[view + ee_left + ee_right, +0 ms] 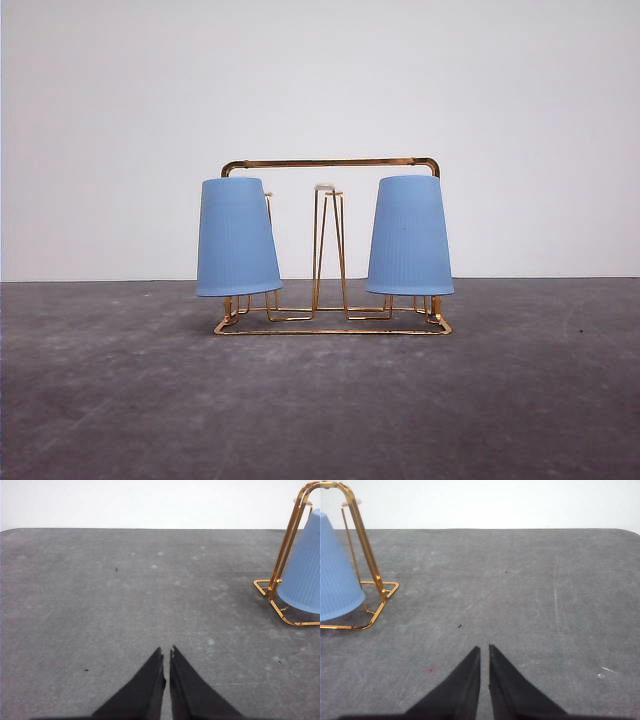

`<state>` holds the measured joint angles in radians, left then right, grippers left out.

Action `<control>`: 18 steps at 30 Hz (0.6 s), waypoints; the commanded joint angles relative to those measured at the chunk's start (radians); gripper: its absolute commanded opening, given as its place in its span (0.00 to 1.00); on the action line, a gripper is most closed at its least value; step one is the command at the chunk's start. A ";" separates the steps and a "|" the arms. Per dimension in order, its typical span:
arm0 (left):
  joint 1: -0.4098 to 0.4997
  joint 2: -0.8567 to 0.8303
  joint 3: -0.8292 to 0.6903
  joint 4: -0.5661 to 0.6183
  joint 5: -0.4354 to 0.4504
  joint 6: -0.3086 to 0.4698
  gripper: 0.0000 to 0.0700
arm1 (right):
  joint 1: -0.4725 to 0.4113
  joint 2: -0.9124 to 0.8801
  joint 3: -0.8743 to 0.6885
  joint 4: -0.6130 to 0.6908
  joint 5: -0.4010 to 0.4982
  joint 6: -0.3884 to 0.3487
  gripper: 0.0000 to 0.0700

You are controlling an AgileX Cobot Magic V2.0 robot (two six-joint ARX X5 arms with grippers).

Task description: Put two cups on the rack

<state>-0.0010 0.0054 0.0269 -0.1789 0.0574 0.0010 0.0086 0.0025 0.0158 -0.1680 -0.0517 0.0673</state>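
A gold wire rack stands on the grey table in the middle of the front view. Two light blue ribbed cups hang upside down on its prongs, one on the left and one on the right. The middle prongs with white tips stand bare between them. In the left wrist view my left gripper is shut and empty over the bare table, with the rack and a cup off to one side. My right gripper is likewise shut and empty, apart from the rack and cup.
The grey tabletop spreads wide around the rack, with a white wall behind it. Small dark specks dot the surface.
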 commanded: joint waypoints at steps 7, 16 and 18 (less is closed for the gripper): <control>0.001 -0.001 -0.014 -0.006 0.000 0.004 0.00 | 0.002 0.001 -0.003 0.011 0.000 0.003 0.04; 0.001 -0.001 -0.014 -0.006 0.000 0.004 0.00 | 0.002 0.001 -0.003 0.011 0.000 0.003 0.04; 0.001 -0.001 -0.014 -0.006 0.000 0.004 0.00 | 0.002 0.001 -0.003 0.011 0.000 0.003 0.04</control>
<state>-0.0010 0.0054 0.0269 -0.1789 0.0574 0.0010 0.0086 0.0025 0.0158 -0.1680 -0.0517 0.0673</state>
